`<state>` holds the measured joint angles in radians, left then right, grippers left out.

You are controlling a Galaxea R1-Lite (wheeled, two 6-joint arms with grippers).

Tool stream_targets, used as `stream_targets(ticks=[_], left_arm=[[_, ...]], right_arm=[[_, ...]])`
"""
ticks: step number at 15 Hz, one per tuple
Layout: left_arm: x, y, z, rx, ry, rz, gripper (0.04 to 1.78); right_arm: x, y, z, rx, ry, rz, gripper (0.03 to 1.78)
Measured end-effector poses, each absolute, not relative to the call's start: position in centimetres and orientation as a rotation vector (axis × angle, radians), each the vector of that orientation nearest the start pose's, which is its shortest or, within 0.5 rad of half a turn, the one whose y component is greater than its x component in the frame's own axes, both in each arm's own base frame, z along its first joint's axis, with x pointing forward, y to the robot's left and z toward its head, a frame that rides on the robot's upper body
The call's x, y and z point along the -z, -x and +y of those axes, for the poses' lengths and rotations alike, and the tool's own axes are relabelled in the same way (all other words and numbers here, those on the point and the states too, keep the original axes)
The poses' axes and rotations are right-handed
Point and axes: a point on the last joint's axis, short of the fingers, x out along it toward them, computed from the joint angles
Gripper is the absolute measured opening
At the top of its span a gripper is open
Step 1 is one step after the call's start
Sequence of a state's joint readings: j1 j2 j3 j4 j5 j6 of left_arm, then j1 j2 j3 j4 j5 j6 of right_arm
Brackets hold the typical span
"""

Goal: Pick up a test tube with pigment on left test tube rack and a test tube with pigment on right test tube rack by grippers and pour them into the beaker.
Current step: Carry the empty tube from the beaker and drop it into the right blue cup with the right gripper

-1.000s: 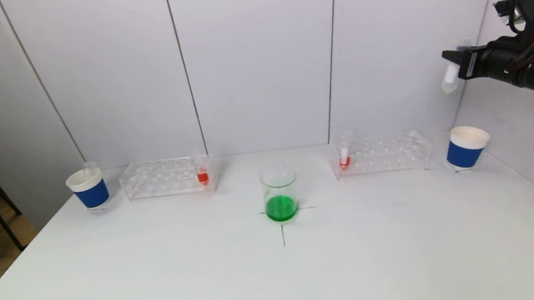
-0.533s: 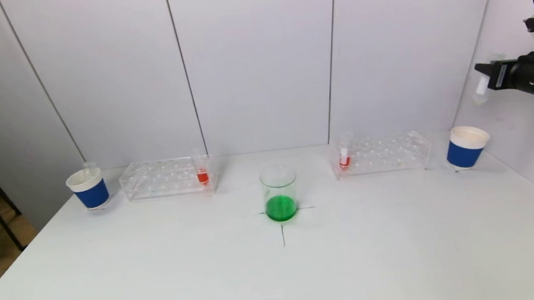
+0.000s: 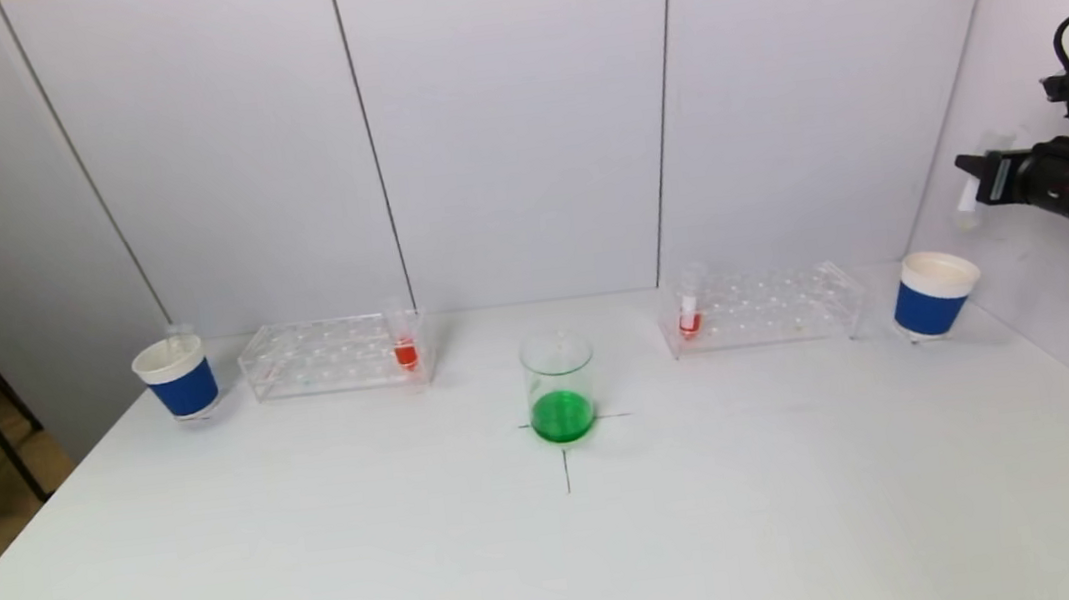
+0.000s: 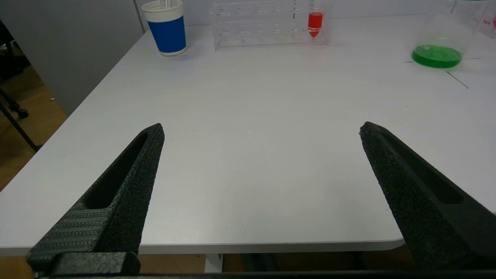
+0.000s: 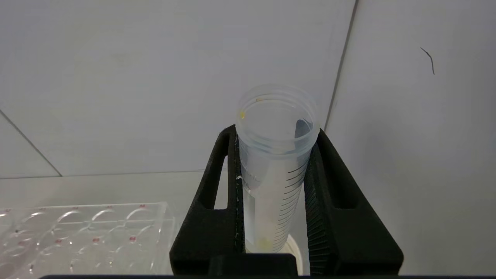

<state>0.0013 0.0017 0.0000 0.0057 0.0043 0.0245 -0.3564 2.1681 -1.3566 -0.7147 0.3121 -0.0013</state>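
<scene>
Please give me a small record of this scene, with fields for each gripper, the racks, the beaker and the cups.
right gripper: shut on emptied test tube, raised above right blue cup
left gripper: open, empty, over near table edge
left rack: one red-pigment tube
right rack: one red-pigment tube
beaker: green liquid, table centre
left blue cup: holds a clear tube
</scene>
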Motion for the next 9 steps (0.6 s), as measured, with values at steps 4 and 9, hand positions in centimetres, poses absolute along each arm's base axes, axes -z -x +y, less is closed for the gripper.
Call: stream_targets(ticks=[4, 9], left_arm=[[-7.5, 2.3, 0.0, -0.005, -0.024, 0.008, 1.76], [-7.5, 2.3, 0.0, -0.005, -0.024, 0.008, 1.76]], right_arm=[[-14.1, -42.8, -15.3, 0.047, -0.042, 0.132, 0.50], [-12.2, -42.8, -15.3, 0.040, -0.042, 0.171, 0.50]])
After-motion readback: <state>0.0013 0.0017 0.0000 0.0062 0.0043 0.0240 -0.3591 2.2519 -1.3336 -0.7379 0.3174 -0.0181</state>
